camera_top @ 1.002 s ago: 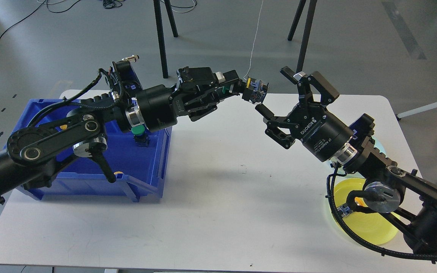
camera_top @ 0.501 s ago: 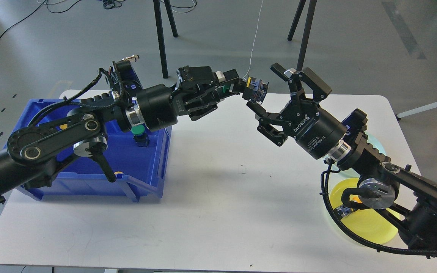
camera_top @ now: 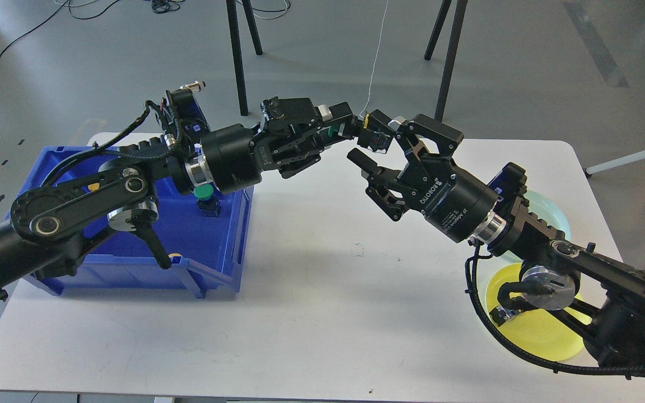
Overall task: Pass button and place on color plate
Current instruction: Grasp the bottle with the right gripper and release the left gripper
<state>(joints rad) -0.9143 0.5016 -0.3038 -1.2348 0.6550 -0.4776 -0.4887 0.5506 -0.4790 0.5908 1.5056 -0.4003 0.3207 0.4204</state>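
My left gripper [camera_top: 332, 132] is shut on a small button unit [camera_top: 372, 137], a dark blue block with a yellow spot, held in the air above the table's far middle. My right gripper [camera_top: 371, 139] is open, one finger above the button and one finger [camera_top: 361, 159] below it; I cannot tell if they touch it. A yellow plate [camera_top: 541, 330] and a pale cyan plate [camera_top: 549, 210] lie on the table at the right, partly hidden by my right arm. A green-capped button [camera_top: 205, 193] stands in the blue bin [camera_top: 210, 252].
The blue bin sits on the left of the white table [camera_top: 322, 291]. A small blue piece [camera_top: 504, 313] lies on the yellow plate's left edge. Black stand legs [camera_top: 238, 56] rise from the floor behind the table.
My right gripper has moved left and up, from a gap right of the button to straddling it with open fingers. The left arm has held still.
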